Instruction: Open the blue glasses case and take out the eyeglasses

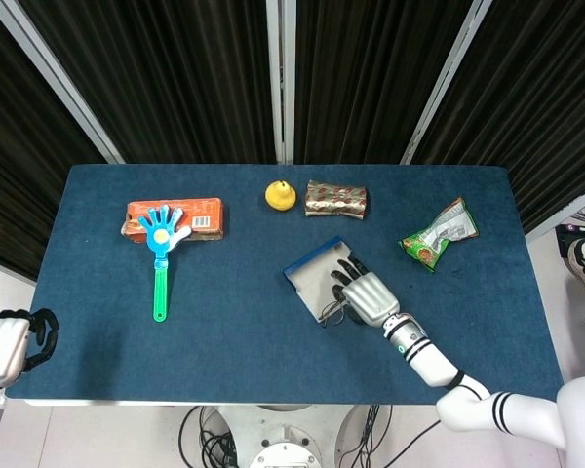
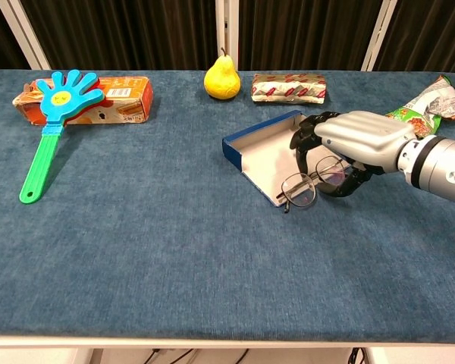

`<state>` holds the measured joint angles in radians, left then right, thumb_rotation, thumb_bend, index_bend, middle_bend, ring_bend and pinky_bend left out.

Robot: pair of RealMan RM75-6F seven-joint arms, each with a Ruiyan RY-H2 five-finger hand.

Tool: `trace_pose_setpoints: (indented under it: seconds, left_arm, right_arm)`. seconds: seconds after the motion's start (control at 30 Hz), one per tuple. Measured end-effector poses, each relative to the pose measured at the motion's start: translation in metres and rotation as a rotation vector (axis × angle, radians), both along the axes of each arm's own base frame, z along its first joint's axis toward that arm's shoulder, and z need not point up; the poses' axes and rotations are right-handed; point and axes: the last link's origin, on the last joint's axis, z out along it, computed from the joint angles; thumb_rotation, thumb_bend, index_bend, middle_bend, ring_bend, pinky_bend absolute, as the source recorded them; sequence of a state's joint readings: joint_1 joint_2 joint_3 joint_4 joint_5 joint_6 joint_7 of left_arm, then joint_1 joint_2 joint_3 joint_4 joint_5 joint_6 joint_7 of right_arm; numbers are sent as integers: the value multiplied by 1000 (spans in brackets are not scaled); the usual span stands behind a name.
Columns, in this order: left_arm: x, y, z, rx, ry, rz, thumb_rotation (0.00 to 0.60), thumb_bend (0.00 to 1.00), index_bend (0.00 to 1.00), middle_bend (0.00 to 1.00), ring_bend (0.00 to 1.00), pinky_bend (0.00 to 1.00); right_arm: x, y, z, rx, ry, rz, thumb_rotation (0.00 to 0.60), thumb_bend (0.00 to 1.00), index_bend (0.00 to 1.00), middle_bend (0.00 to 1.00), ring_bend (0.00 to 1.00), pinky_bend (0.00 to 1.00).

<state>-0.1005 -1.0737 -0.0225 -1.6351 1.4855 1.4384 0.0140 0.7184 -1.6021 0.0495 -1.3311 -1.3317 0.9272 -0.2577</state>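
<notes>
At centre frame, the blue glasses case is lying open; the right hand is curling loosely around the eyeglasses, not yet lifting them out.

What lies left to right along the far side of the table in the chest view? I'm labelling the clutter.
Orange box with the clapper's head on it → pear → foil pack → green snack bag.
</notes>
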Motion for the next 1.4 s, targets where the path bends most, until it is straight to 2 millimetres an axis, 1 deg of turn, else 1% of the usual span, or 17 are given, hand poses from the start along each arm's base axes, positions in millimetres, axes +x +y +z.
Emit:
trace_pose_setpoints:
  seconds: [0.2,0.3,0.5,0.6,0.7,0.8,0.87,0.97,1.0,1.03,1.07,1.1,1.17,1.23,1.3,1.4]
  left_arm:
    - [0,0,0,1,1,0,600,358,693,693,522,459]
    - [0,0,0,1,1,0,600,359,694,693,522,459]
    - [0,0,0,1,4,-1,600,359,694,693,522,459]
    - [0,0,0,1,5,-1,600,359,693,693,523,459]
    - [0,0,-1,2,6,-1,600,358,693,693,523,459]
    - [0,0,0,4,6,-1,600,359,693,693,523,459]
    - [0,0,0,6,7,0,600,358,693,693,523,459]
    - [0,0,0,6,5,0,600,359,693,693,523,459]
    - [0,0,0,6,5,0,600,359,693,693,523,459]
    - [0,0,0,6,4,0,600,359,693,693,523,459]
    - [0,0,0,6,3,0,600,358,693,693,523,459]
    - [-1,0,0,6,3,0,600,358,694,693,522,459]
    - [-1,0,0,6,2,-1,600,358,694,693,522,459]
    - [-1,0,0,7,3,-1,600,359,694,693,522,459]
    - [-1,0,0,7,4,-1,600,359,693,693,522,459]
    - [-1,0,0,9,6,-1,600,359,693,693,523,459]
  right_arm:
    - [2,-3,-1,-4,-5,1,600,442,660,257,0,0]
    - [4,-2,1,-11,-12,16,600,461,709,280,0,0]
    - [17,6,12,-14,-55,77,600,476,751,301,0,0]
    - [31,13,18,0,-81,129,600,476,754,303,0,0]
    - [51,19,19,21,-96,194,600,475,756,301,0,0]
    - [72,22,13,48,-83,257,600,474,757,294,0,0]
    - [88,25,3,72,-69,299,600,473,747,286,0,0]
    - [113,32,-16,102,-52,356,600,469,676,263,0,0]
    - [116,33,-20,105,-48,364,600,463,600,244,0,0]
    - [123,35,-26,110,-39,379,600,455,492,221,0,0]
    - [128,37,-31,113,-32,388,600,448,410,206,0,0]
    - [131,38,-35,115,-24,395,600,427,291,185,0,0]
    - [138,41,-43,118,-4,403,600,386,141,155,0,0]
    - [141,44,-48,118,14,400,600,359,76,132,0,0]
    - [142,44,-48,112,25,394,600,340,57,110,0,0]
    - [140,43,-38,77,26,379,600,312,34,89,0,0]
